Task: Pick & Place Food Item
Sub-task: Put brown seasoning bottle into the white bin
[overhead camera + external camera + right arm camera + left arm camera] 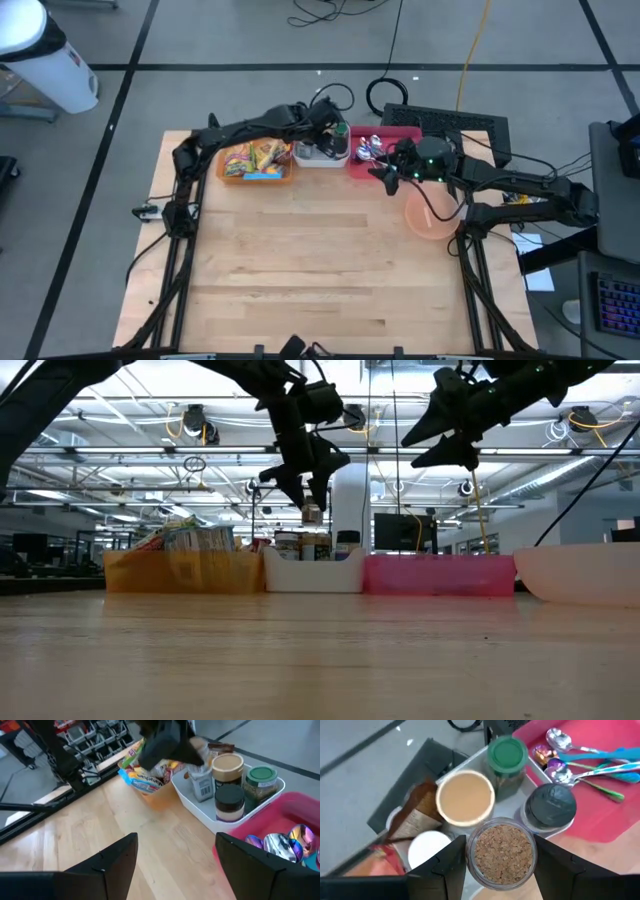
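A small clear jar of brown granules [502,852] hangs over the white tray [320,157] at the table's far edge, with my left gripper [500,845] shut on it. In the low view the jar [312,513] shows just under the fingers, above the tray's other jars. Those stand upright in the tray: one tan-lidded [465,799], one green-lidded [507,755], one black-lidded [551,805]. My right gripper [176,840] hovers open with nothing between its fingers, above the table near the red tray [372,160]. My left gripper pinches the jar's two opposite sides near its top [471,857] between its two fingers. The fingers come slanting down from above. The jar hangs upright and clear above the white tray's other jars.
An orange tray [257,175] of snack packets stands left of the white tray. The red tray holds several spoons [590,762]. A pink bowl [432,218] sits at the table's right. Bare wood [320,270] fills the table's middle and near part.
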Controlling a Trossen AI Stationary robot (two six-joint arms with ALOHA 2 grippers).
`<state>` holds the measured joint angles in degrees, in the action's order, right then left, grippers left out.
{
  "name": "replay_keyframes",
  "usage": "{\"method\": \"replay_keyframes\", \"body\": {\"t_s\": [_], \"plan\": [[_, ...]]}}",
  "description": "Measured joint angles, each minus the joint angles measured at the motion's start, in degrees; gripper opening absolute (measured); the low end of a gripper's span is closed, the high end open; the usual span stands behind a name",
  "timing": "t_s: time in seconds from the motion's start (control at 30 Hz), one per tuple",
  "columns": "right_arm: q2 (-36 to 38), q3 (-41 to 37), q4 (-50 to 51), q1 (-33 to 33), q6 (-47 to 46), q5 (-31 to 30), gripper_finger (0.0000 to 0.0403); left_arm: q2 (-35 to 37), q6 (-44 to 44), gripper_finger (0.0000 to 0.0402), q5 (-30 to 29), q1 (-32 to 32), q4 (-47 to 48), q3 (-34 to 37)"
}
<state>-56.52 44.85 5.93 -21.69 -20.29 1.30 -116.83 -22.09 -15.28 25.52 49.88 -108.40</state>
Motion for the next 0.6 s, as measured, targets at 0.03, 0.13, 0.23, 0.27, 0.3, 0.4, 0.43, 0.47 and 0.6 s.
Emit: {"method": "replay_keyframes", "body": {"t_s": [0.03,0.13,0.23,0.27,0.3,0.4,0.43,0.47,0.6], "plan": [[0.10,-0.03,-0.19,-0.02,-0.03,0.00,0.0258,-0.16,-0.95,0.0193,0.15,-0.16,0.42,0.00],[0.20,-0.07,-0.82,0.00,-0.05,0.00,0.0256,-1.08,-3.82,0.0193,-0.19,-0.72,0.94,1.01],[0.18,-0.10,-0.97,0.00,-0.07,0.00,0.0256,-1.30,-7.12,0.0193,-0.18,-0.80,0.81,3.39],[0.18,-0.10,-1.02,0.00,-0.05,0.00,0.0256,-1.25,-8.13,0.0193,-0.12,-0.82,0.23,4.18],[0.18,-0.10,-0.96,0.02,-0.07,0.02,0.0256,-1.21,-9.03,0.0193,-0.12,-0.82,-0.46,5.03],[0.18,-0.10,-0.91,0.04,-0.28,0.15,0.0256,-1.21,-10.26,0.0193,-0.13,-0.86,-0.74,7.36],[0.18,-0.10,-0.88,0.04,-0.29,0.19,0.0256,-1.21,-10.65,0.0193,-0.22,-0.90,-1.10,8.11],[0.18,-0.10,-0.90,0.04,-0.29,0.18,0.0256,-1.21,-11.03,0.0193,-0.14,-0.95,-1.66,8.78],[0.18,-0.10,-0.89,0.04,-0.29,0.20,0.0256,-1.21,-12.22,0.0192,0.17,-1.33,-4.27,10.93]]}}
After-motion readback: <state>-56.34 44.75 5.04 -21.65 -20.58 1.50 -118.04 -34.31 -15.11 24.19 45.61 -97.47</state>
